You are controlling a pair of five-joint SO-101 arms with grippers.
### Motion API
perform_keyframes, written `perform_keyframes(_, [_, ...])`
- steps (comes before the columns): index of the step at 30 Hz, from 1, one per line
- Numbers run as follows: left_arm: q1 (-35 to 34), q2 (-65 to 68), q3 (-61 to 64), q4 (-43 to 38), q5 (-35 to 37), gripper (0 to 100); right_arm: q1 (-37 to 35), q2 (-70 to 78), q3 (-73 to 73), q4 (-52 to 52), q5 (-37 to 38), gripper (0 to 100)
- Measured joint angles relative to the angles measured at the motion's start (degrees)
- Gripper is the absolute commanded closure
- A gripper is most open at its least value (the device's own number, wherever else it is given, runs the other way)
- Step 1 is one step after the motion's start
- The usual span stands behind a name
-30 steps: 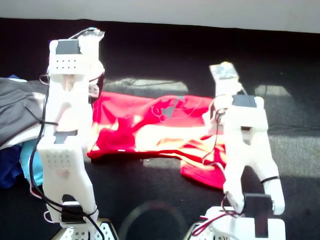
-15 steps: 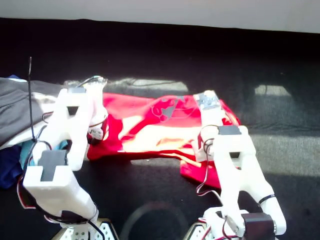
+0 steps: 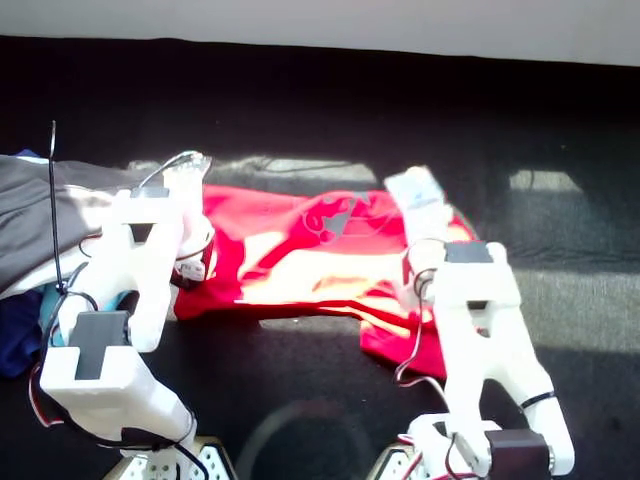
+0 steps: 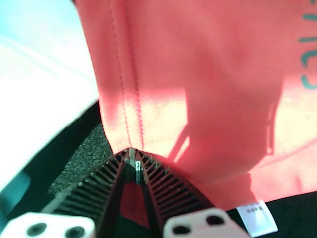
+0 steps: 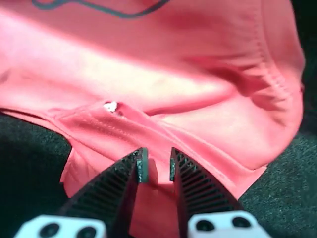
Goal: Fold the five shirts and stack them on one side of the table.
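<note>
A red shirt point(image 3: 330, 255) lies spread across the middle of the black table, with a dark print point(image 3: 340, 218) near its far edge. My left gripper point(image 4: 133, 163) is shut on the shirt's stitched left edge point(image 4: 130, 119), low over the table. In the high view that arm point(image 3: 140, 260) sits at the shirt's left side. My right gripper point(image 5: 156, 163) hovers just over a rumpled fold point(image 5: 119, 124) at the shirt's near right corner. Its fingers point(image 5: 130, 173) stand narrowly open, with red cloth showing in the gap. The right arm point(image 3: 470, 300) covers that corner from above.
A pile of other shirts lies at the table's left edge: grey point(image 3: 40, 200) on top, with teal point(image 3: 50, 305) and dark blue point(image 3: 15, 345) below. A white label point(image 4: 257, 218) sticks out from the red shirt's hem. Bare black table point(image 3: 300, 100) stretches behind and to the right.
Both arms have dropped from a raised posture down to the shirt's left and right sides. The shirt's right edge looks about the same as before.
</note>
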Motion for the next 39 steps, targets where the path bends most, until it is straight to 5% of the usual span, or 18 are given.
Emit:
perform_keyframes(15, [0.0,0.0,0.0,0.0,0.0,99,0.0,21.19,-12.22,3.43,-2.9,91.9])
perform_keyframes(31, [0.0,0.0,0.0,0.0,0.0,99,-5.36,4.48,-3.16,13.1,4.75,94.4])
perform_keyframes(39, [0.0,0.0,0.0,0.0,0.0,99,-5.54,-1.32,-3.16,2.81,-2.46,94.4])
